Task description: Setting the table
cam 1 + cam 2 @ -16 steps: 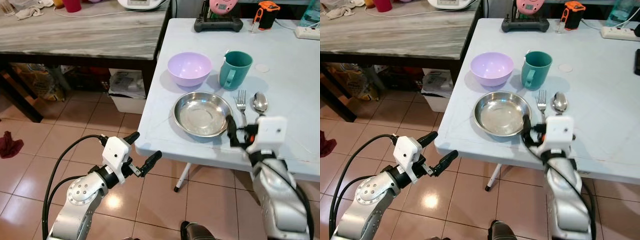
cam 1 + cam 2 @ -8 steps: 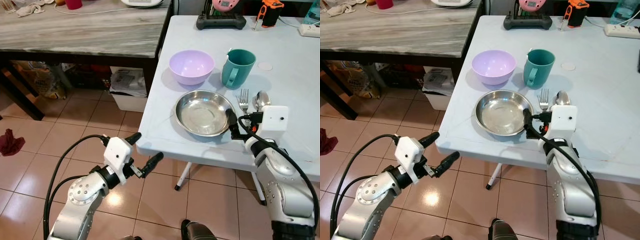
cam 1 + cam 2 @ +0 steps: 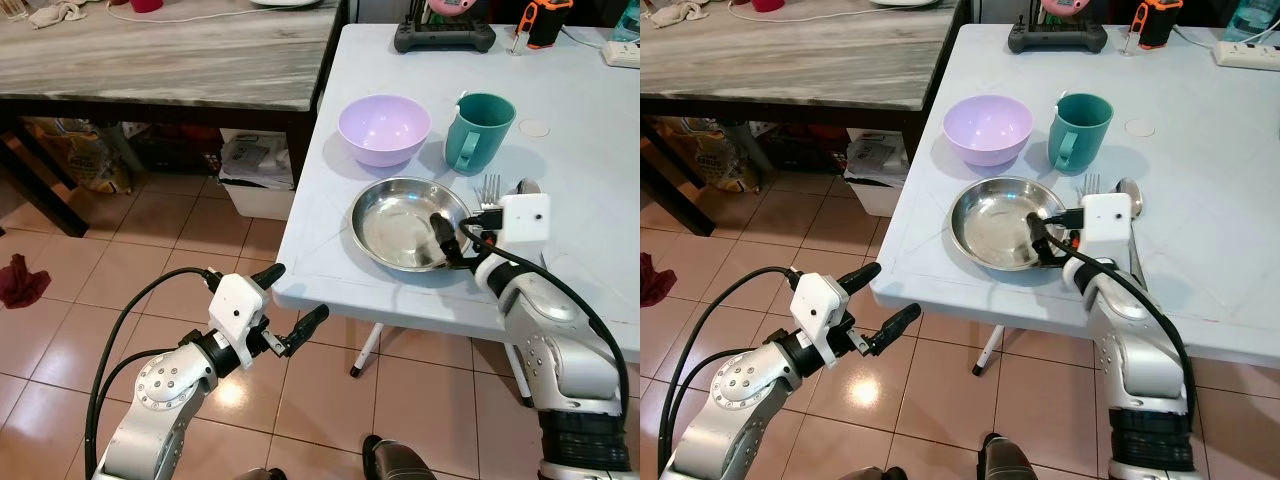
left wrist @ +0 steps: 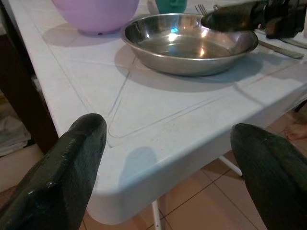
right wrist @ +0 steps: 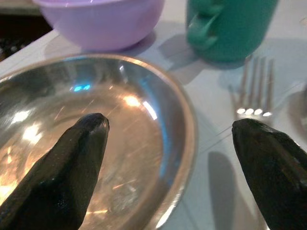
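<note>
White table (image 3: 600, 150) over tan floor tiles (image 3: 150, 250); right gripper (image 3: 465, 238) spread across the steel plate (image 3: 400, 225) rim, left gripper (image 3: 290, 300) open.

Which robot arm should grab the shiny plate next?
The right. Its tool is open astride the plate's near rim on the table. The left tool hangs off the table's edge, over the floor.

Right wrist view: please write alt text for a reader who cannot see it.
Two open black fingers straddle the right rim of a steel plate on a white table. Behind it stand a purple bowl and a green mug, with a fork beside the plate.
</note>
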`<state>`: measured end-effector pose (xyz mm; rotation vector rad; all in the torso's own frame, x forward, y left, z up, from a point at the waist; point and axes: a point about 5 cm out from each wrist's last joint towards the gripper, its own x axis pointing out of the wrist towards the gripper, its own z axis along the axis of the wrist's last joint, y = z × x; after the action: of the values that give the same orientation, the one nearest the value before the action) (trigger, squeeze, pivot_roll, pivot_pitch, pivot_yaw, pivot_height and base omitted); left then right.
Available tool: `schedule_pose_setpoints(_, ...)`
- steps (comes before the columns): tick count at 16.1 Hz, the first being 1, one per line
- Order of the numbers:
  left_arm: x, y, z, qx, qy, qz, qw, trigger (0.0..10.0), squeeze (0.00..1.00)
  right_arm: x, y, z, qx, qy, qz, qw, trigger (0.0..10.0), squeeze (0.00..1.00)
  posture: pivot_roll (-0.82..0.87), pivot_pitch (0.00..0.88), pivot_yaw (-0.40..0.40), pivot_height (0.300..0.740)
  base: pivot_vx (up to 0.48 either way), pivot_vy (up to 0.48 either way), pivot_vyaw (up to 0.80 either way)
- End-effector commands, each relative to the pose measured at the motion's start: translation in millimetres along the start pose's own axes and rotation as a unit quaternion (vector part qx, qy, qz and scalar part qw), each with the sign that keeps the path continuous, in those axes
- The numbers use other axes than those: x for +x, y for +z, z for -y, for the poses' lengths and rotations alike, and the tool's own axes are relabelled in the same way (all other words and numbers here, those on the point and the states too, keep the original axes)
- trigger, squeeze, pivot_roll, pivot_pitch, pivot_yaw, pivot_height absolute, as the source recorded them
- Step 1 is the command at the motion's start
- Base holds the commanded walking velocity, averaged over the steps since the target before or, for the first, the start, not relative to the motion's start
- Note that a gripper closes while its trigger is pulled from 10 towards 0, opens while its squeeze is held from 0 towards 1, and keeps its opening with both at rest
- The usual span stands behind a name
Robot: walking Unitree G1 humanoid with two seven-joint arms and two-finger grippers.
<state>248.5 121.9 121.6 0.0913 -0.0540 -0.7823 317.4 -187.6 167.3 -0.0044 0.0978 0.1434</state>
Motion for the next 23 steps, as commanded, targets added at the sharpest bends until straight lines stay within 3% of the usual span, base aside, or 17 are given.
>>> schedule_pose_setpoints(1, -4.0, -1, 0.8, 0.008, 0.000, -0.009, 1.000, 10.0, 0.00, 1.6, -8, -2.8, 0.012, 0.011, -0.023, 1.000, 2.7, 0.00, -0.16, 0.208, 0.066, 0.740, 0.000, 0.000, 0.00)
schedule_pose_setpoints(2, -4.3, 0, 0.5, 0.008, 0.000, -0.010, 1.000, 10.0, 0.00, 2.3, -11, -4.4, 0.018, 0.019, -0.033, 0.999, 0.0, 0.00, -0.16, 0.209, 0.066, 0.740, 0.000, 0.000, 0.00)
schedule_pose_setpoints(8, -9.5, 5, -0.7, 0.016, -0.020, -0.009, 1.000, 10.0, 0.00, 6.3, -17, -6.8, 0.029, 0.050, -0.059, 0.997, 0.0, 0.00, -0.16, 0.211, 0.070, 0.740, 0.000, 0.000, 0.00)
schedule_pose_setpoints(15, -9.3, 7, 1.3, 0.014, -0.032, -0.005, 0.999, 10.0, 0.00, 12.5, -7, -6.7, 0.106, 0.043, -0.044, 0.992, 0.0, 0.00, -0.15, 0.186, 0.074, 0.740, 0.000, 0.000, 0.00)
schedule_pose_setpoints(23, -13.0, 11, 1.8, 0.027, -0.068, -0.012, 0.997, 10.0, 0.00, 5.4, -29, -0.4, 0.133, 0.019, -0.106, 0.985, 0.0, 0.00, -0.14, 0.202, 0.078, 0.740, 0.000, 0.000, 0.00)
